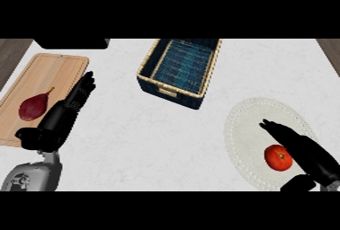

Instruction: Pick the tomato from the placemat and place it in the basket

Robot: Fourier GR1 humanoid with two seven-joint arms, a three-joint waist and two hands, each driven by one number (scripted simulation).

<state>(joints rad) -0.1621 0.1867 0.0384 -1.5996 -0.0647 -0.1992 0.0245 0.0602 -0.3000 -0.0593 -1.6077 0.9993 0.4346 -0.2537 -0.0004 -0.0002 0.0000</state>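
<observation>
The white, faintly marbled counter (133, 148) fills most of the head view, with strips of brown wood at the upper left and upper right corners. On its left side lies a light wooden cutting board (46, 72), rectangular with rounded corners and angled so its long side runs from lower left to upper right; a dark red, teardrop-shaped vegetable (33, 107) rests on it, its thin stem pointing up and right. Near the top centre stands the basket (149, 81), a dark blue woven rectangle with a tan rim, its long axis running roughly up and down the view and tilted slightly. At the right lies the placemat (249, 117), a pale oval with a beaded edge, well apart from the basket with only bare counter between them. The left hand (76, 96) rests with straight fingers at the cutting board's right edge, holding nothing. The right hand (299, 146) reaches over the placemat, fingers extended and released, lying just beside the tomato (278, 158). The tomato is round and red, so it has no clear long axis; its stem end faces upward, and it sits on the lower right part of the placemat.
</observation>
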